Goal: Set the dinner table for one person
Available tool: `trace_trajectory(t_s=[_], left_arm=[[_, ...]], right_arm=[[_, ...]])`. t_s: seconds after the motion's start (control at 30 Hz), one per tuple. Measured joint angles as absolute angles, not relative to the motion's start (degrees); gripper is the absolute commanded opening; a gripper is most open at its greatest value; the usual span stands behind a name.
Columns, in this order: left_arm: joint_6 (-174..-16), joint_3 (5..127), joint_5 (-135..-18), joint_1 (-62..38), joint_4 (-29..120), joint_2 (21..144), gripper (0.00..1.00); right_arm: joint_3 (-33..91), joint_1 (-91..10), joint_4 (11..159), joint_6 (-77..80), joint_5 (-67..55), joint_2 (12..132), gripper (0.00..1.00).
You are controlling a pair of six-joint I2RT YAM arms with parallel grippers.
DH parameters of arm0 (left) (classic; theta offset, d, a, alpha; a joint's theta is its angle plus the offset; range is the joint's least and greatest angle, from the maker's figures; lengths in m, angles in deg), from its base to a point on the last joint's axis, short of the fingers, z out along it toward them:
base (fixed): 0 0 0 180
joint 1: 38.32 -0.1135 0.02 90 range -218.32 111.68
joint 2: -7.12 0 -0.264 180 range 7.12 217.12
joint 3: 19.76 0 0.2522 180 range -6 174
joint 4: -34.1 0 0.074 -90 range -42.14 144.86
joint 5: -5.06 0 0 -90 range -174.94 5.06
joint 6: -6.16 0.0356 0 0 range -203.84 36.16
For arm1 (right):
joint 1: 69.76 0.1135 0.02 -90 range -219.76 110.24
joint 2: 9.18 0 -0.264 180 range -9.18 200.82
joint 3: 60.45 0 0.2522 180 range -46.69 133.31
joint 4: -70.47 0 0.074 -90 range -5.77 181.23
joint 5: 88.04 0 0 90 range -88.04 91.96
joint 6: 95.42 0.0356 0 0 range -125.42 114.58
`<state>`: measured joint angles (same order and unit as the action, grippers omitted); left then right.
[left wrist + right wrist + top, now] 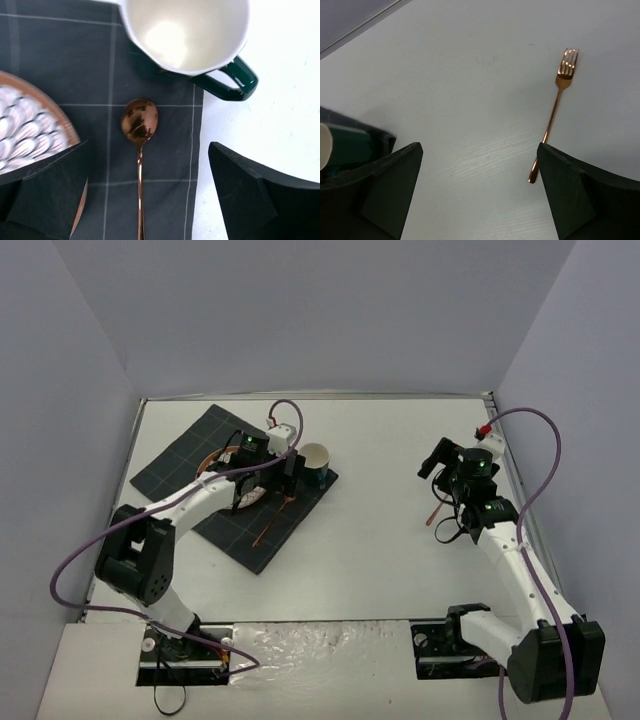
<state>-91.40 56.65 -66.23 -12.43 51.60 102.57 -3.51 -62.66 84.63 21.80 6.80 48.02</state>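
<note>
The white dinner table [380, 550] carries a dark grey checked mat [215, 455] at the left. On the mat lie a copper-rimmed plate [25, 130], a copper spoon [140, 125] and a green mug with a white inside [185, 35]. My left gripper [265, 485] hovers open over the mat, and in its wrist view the gripper [150, 197] straddles the spoon's handle without touching it. A copper fork [555, 110] lies on the bare table at the right. My right gripper [443, 490] is open and empty above it, with the fork's handle end by its right finger [580, 200].
Grey walls enclose the table on three sides. The mug [316, 465] stands at the mat's right corner, its handle over the mat edge. The plate [225, 475] is mostly hidden under the left arm. Both arm bases stand at the near edge.
</note>
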Motion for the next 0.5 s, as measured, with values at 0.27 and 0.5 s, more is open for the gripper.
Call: trace_trajectory(t_s=[0.27, 0.5], left_arm=[[-96.14, 59.69, -82.49, -12.43, 67.68, 85.41, 0.97], [-95.99, 60.74, -89.03, -13.05, 77.45, 73.40, 0.97]], right_arm=[[-0.27, -74.84, 84.28, 25.96, 6.24, 62.71, 0.89], [5.44, -83.11, 80.60, 22.86, -1.32, 78.00, 0.84]])
